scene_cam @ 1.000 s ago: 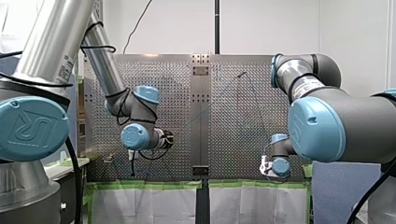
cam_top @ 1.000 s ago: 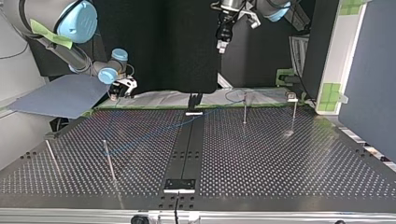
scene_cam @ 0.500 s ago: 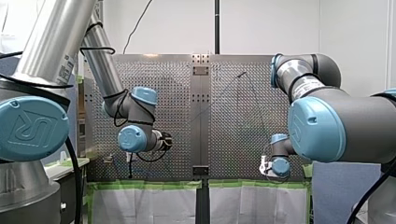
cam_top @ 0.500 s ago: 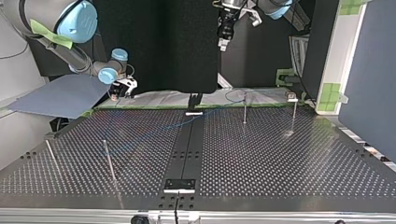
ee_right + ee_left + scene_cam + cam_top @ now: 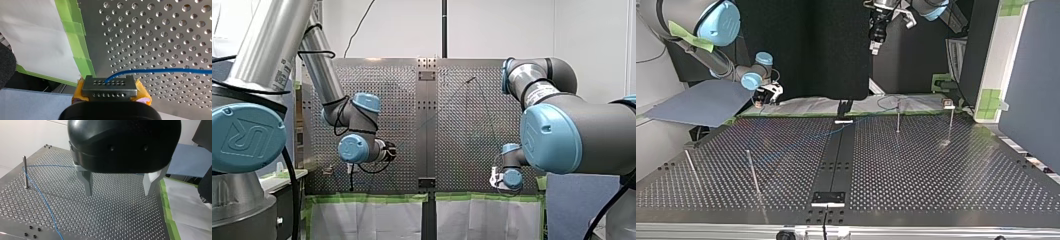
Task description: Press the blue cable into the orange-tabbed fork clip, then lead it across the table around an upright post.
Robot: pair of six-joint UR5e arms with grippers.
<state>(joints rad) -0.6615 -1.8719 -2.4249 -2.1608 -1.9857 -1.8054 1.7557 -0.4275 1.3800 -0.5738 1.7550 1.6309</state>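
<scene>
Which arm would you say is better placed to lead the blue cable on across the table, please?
Right, probably. My right end effector is shut on the blue cable; my left end effector hangs open and empty above the table, apart from the cable.

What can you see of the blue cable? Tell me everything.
The blue cable is thin and flexible. One end is clamped in my right gripper, between its yellow-padded fingers; from there it runs over the perforated table. In the left wrist view it bends at an upright metal post, then trails loosely across the table. My open left gripper is clear of it.
</scene>
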